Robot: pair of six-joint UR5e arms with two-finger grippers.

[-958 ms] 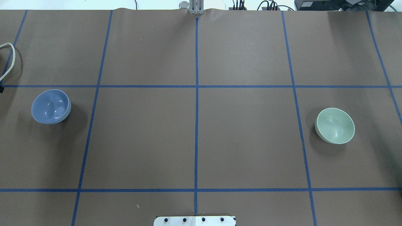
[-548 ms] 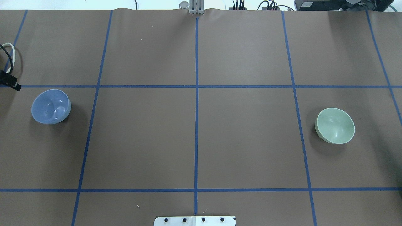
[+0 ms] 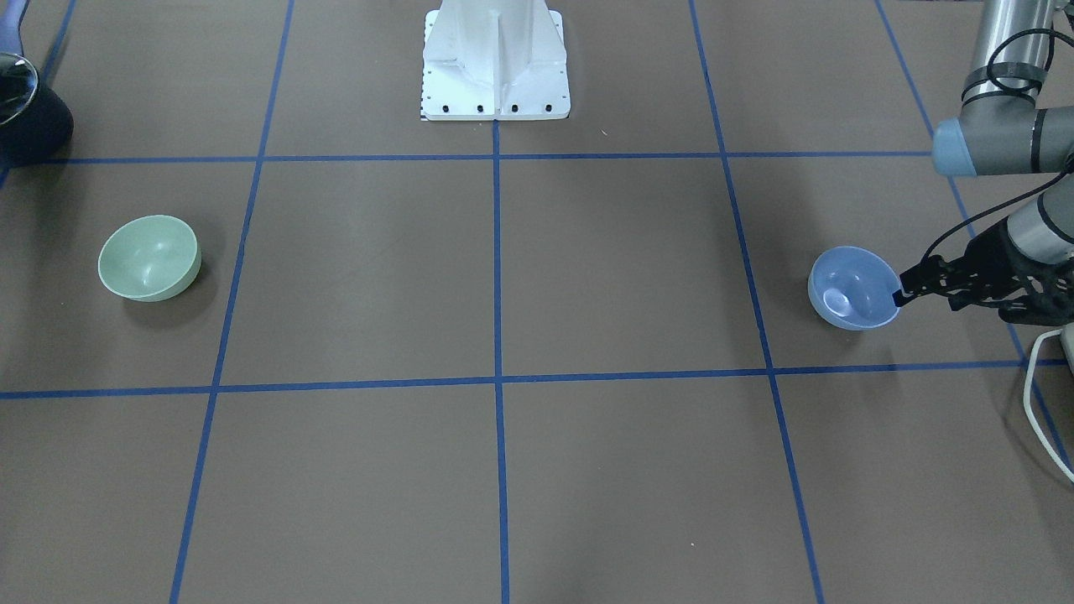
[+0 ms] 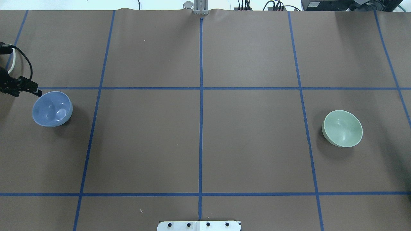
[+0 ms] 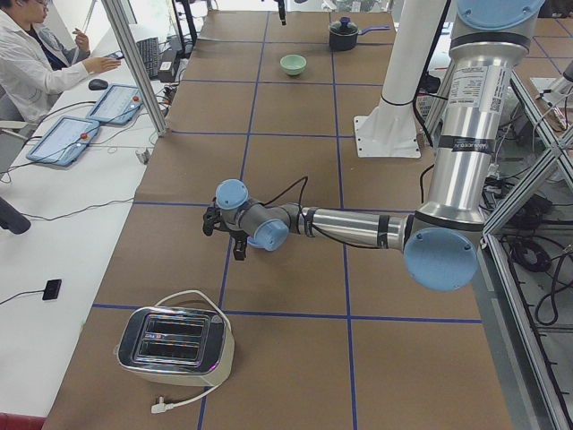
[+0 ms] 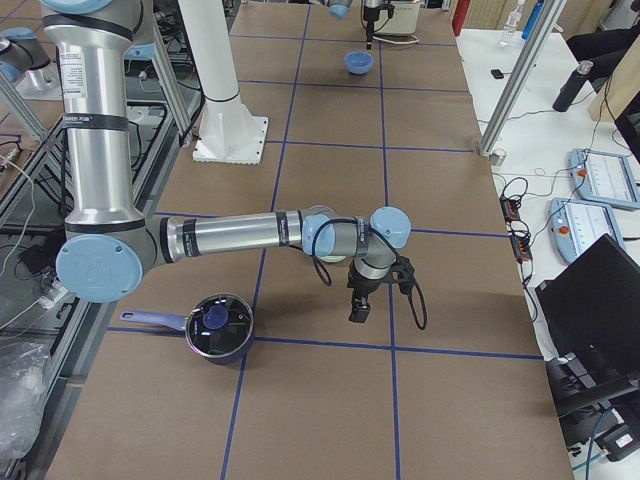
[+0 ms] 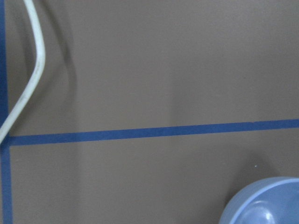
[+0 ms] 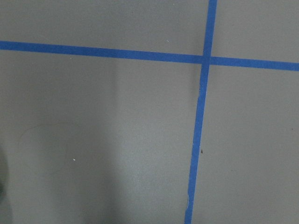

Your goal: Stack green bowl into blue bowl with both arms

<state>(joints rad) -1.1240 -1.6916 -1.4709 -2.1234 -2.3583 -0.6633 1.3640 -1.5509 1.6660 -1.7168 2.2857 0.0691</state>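
Though the left gripper [image 3: 906, 291] hangs with its black tips right at the rim of the light periwinkle-blue round plastic bowl [image 3: 849, 289], its jaws still stand wide apart. The right gripper [image 6: 360, 303], pointing down over the brown blue-taped table [image 3: 587, 252], is just as wide open. The pale mint-green round plastic bowl [image 3: 149, 257] sits upright at the opposite end, well apart from the other bowl.
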